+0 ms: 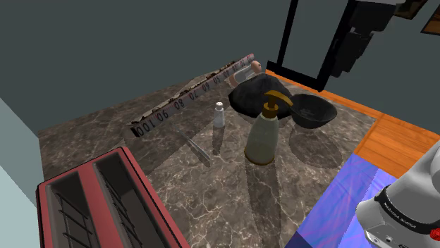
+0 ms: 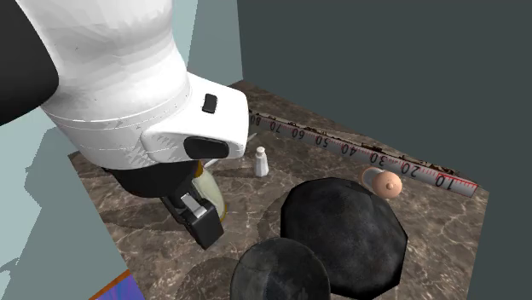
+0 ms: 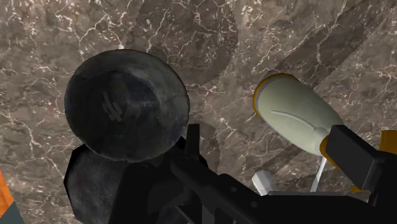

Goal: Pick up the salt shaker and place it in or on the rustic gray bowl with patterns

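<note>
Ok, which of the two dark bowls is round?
The smaller bowl, greyish with a smooth round rim; the bigger bowl beside it is black with an angular outline.

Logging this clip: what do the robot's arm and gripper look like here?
The arm is a smooth, rounded white shell with dark joints and two black rounded insets near the wrist. A white lower link carries a dark band with tiny lettering, too small to read. The gripper is mostly black and blocky, with two squared fingers.
</note>
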`<state>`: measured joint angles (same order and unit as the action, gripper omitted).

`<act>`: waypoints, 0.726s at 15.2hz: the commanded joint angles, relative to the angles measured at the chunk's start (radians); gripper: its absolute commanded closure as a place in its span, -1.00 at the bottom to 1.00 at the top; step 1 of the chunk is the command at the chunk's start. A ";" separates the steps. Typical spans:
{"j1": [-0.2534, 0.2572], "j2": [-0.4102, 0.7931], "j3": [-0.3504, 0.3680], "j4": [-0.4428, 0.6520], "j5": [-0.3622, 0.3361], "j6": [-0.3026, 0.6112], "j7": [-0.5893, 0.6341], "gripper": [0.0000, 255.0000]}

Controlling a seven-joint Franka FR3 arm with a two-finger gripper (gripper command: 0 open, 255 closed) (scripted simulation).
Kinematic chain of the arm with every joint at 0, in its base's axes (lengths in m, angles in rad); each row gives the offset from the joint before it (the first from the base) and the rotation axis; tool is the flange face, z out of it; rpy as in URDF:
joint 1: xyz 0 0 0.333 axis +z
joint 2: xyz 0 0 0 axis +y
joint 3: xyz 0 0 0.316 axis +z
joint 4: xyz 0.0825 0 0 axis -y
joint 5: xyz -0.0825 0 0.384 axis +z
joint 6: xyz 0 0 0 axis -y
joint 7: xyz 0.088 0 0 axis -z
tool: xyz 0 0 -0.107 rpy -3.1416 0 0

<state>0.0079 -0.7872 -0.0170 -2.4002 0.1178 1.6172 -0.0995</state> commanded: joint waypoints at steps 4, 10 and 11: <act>0.014 0.059 0.030 -0.030 0.024 0.115 0.017 -1.00; 0.039 0.214 0.090 -0.049 0.062 0.342 0.048 -1.00; 0.043 0.243 0.100 -0.047 0.067 0.379 0.053 -1.00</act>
<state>0.0457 -0.5741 0.0697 -2.4460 0.1778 1.9517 -0.0552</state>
